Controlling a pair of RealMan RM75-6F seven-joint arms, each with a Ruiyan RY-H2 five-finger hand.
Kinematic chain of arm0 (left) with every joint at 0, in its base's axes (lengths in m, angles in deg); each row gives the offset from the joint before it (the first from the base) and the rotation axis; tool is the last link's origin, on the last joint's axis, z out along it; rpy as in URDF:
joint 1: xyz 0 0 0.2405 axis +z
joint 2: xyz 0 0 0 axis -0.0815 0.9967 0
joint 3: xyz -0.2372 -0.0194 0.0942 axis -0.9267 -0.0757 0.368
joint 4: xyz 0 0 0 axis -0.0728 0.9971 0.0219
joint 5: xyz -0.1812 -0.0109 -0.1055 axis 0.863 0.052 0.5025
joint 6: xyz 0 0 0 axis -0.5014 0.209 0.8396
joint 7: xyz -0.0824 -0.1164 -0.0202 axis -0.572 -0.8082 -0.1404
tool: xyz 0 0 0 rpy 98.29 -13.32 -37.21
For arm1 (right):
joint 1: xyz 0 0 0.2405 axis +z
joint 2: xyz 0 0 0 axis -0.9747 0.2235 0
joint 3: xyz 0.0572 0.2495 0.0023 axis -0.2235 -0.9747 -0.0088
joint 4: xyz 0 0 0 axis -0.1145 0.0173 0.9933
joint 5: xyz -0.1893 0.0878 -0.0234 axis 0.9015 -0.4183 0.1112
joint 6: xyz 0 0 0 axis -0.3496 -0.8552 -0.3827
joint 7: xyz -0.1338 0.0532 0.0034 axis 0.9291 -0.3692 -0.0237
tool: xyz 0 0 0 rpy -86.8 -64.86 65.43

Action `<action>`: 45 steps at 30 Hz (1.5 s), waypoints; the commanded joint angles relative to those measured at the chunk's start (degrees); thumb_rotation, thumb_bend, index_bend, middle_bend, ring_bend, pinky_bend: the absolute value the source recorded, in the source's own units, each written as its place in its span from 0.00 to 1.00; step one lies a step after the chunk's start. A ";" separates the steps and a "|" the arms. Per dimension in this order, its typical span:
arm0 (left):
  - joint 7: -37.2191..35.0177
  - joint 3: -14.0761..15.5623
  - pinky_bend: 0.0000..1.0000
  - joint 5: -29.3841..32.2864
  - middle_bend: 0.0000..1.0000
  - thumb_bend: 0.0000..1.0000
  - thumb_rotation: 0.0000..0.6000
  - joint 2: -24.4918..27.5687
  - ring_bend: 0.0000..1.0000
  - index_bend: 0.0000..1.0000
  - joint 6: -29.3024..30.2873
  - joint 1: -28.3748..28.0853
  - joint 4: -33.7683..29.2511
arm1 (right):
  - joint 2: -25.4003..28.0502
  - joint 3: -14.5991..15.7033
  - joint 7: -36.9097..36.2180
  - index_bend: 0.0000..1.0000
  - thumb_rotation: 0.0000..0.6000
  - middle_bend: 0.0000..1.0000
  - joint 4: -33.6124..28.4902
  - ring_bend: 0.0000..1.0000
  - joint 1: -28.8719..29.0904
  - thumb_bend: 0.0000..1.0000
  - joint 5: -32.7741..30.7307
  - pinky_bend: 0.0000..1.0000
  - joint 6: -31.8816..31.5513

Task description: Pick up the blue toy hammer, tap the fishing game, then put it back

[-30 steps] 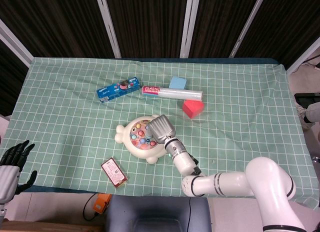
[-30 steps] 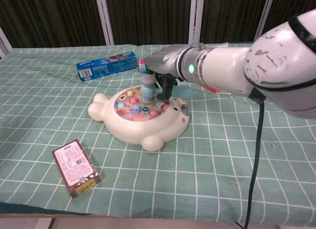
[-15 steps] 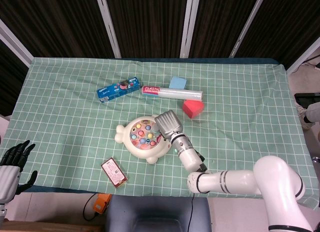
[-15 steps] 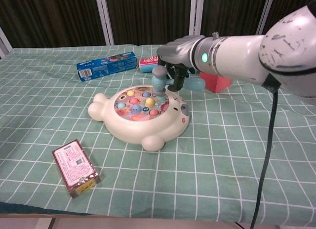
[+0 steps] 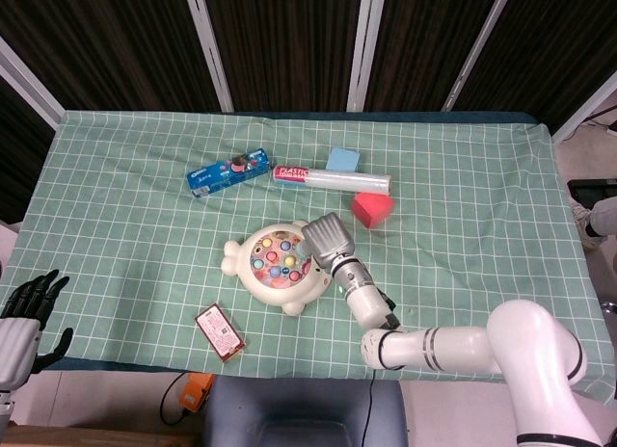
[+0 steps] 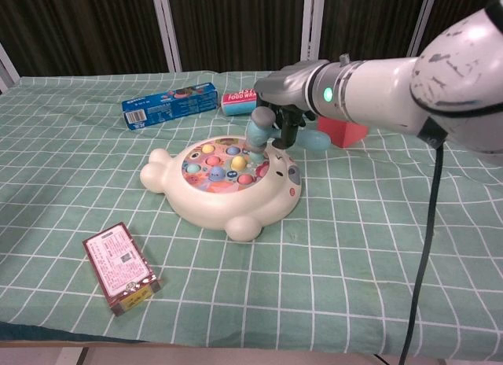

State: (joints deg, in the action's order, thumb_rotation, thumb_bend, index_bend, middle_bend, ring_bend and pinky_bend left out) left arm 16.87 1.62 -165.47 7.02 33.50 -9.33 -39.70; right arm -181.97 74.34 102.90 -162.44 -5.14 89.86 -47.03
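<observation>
Right robot hand (image 6: pixel 284 94) grips blue toy hammer (image 6: pixel 258 131) — head down over fishing game (image 6: pixel 224 182) rim. Left robot hand (image 5: pixel 29 307) off tabletop (image 5: pixel 116 235) — empty, fingers apart.

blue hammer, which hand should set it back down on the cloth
Right. The right hand already holds the blue toy hammer over the fishing game; the left hand hangs off the table's near left edge, holding nothing.

A staged lab setup: green checked tablecloth (image 5: pixel 463 225) on a table before dark panelled partitions (image 5: pixel 280 42)
</observation>
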 commanded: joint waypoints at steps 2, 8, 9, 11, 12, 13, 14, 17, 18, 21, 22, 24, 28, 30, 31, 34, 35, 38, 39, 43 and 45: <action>0.04 0.05 0.10 -0.13 0.00 0.43 1.00 0.01 0.00 0.00 0.17 0.08 -0.04 | 4.00 0.14 -2.00 0.94 1.00 0.69 -4.45 0.70 -1.69 0.60 3.15 0.71 -1.36; 0.18 0.14 0.10 -0.24 0.00 0.43 1.00 0.01 0.00 0.00 0.51 0.29 -0.11 | 12.69 2.37 -14.35 0.94 1.00 0.69 -11.54 0.70 -9.71 0.60 14.51 0.71 0.06; 0.32 0.13 0.10 -0.18 0.00 0.43 1.00 -0.03 0.00 0.00 0.50 0.31 -0.12 | 14.36 3.05 -17.75 0.94 1.00 0.69 -12.06 0.70 -11.72 0.60 17.48 0.71 0.87; 0.52 0.09 0.10 -0.05 0.00 0.43 1.00 -0.10 0.00 0.00 0.39 0.28 -0.19 | 16.47 4.00 -23.29 0.94 1.00 0.69 -12.10 0.70 -14.76 0.60 22.00 0.71 2.04; 0.72 0.06 0.10 0.07 0.00 0.43 1.00 -0.13 0.00 0.00 0.28 0.25 -0.23 | 17.70 4.62 -27.04 0.94 1.00 0.69 -11.70 0.70 -16.67 0.60 24.92 0.71 2.95; 0.85 0.01 0.10 0.15 0.00 0.43 1.00 -0.18 0.00 0.00 0.24 0.23 -0.26 | 18.47 5.02 -29.89 0.94 1.00 0.69 -11.11 0.70 -18.05 0.60 26.99 0.71 3.60; 1.01 -0.05 0.10 0.25 0.00 0.43 1.00 -0.21 0.00 0.00 0.22 0.21 -0.33 | 19.15 5.38 -32.65 0.94 1.00 0.69 -10.30 0.70 -19.28 0.60 28.94 0.71 4.30; 1.76 -0.26 0.10 0.76 0.00 0.43 1.00 -0.49 0.00 0.00 0.07 0.19 -0.42 | 20.81 6.53 -42.65 0.94 1.00 0.69 -6.14 0.70 -23.04 0.60 34.61 0.71 7.77; 2.02 -0.34 0.10 0.88 0.00 0.43 1.00 -0.57 0.00 0.00 -0.01 0.14 -0.47 | 21.20 6.67 -45.39 0.94 1.00 0.69 -4.94 0.70 -23.80 0.60 35.88 0.71 8.97; 3.13 -0.53 0.10 1.49 0.00 0.43 1.00 -0.89 0.00 0.00 -0.58 -0.07 -0.62 | 21.86 7.31 -53.16 0.94 1.00 0.69 -0.21 0.70 -25.63 0.60 39.70 0.71 13.18; 3.52 -0.57 0.10 1.68 0.00 0.43 1.00 -1.02 0.00 0.00 -0.75 -0.11 -0.66 | 21.78 7.50 -55.03 0.94 1.00 0.69 1.35 0.70 -26.03 0.60 40.75 0.71 14.28; 4.49 -0.67 0.10 2.20 0.00 0.43 1.00 -1.31 0.00 0.00 -1.26 -0.27 -0.86 | 21.41 7.89 -58.92 0.94 1.00 0.69 4.81 0.70 -26.78 0.60 43.10 0.71 16.57; 6.16 -0.95 0.10 3.09 0.00 0.43 1.00 -1.79 0.00 0.00 -2.02 -0.58 -1.21 | 20.40 8.61 -63.97 0.94 1.00 0.69 10.96 0.70 -27.82 0.60 46.85 0.71 19.39; 6.87 -1.07 0.10 3.46 0.00 0.43 1.00 -2.02 0.00 0.00 -2.38 -0.75 -1.29 | 19.89 8.85 -66.29 0.94 1.00 0.69 13.80 0.70 -28.42 0.60 48.26 0.71 20.36; 7.15 -1.11 0.10 3.64 0.00 0.43 1.00 -2.10 0.00 0.00 -2.59 -0.84 -1.34 | 19.66 8.89 -67.39 0.94 1.00 0.69 14.92 0.70 -28.68 0.60 48.79 0.71 20.73; 7.95 -1.21 0.10 4.18 0.00 0.43 1.00 -2.41 0.00 0.00 -3.39 -1.20 -1.39 | 18.36 8.86 -71.09 0.94 1.00 0.69 18.86 0.70 -29.35 0.60 50.27 0.71 22.12; 8.24 -1.22 0.10 4.34 0.00 0.43 1.00 -2.50 0.00 0.00 -3.76 -1.37 -1.42 | 17.61 8.84 -72.38 0.94 1.00 0.69 20.58 0.70 -29.46 0.60 50.72 0.71 22.90; 8.91 -1.23 0.10 4.70 0.00 0.43 1.00 -2.78 0.00 0.00 -4.57 -1.76 -1.50 | 15.38 8.68 -75.50 0.94 1.00 0.69 24.64 0.70 -29.59 0.60 51.94 0.71 24.58; 9.09 -1.21 0.10 4.75 0.00 0.43 1.00 -2.86 0.00 0.00 -4.72 -1.84 -1.50 | 14.74 8.65 -76.47 0.94 1.00 0.69 25.71 0.70 -29.61 0.60 52.40 0.71 25.03; 9.57 -1.27 0.10 5.01 0.00 0.42 1.00 -3.00 0.00 0.00 -5.23 -2.15 -1.62 | 12.63 8.56 -80.16 0.94 1.00 0.69 29.43 0.70 -29.49 0.60 54.64 0.71 26.30; 9.70 -1.26 0.10 5.18 0.00 0.43 1.00 -3.03 0.00 0.00 -5.41 -2.23 -1.66 | 11.94 8.51 -81.72 0.94 1.00 0.69 30.68 0.70 -29.41 0.60 55.81 0.71 26.45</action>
State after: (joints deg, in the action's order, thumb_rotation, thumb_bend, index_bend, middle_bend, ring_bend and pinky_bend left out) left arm 26.55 0.36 -160.31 3.99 28.11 -11.55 -41.34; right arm -169.25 82.91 22.18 -132.59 -34.57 144.75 -21.06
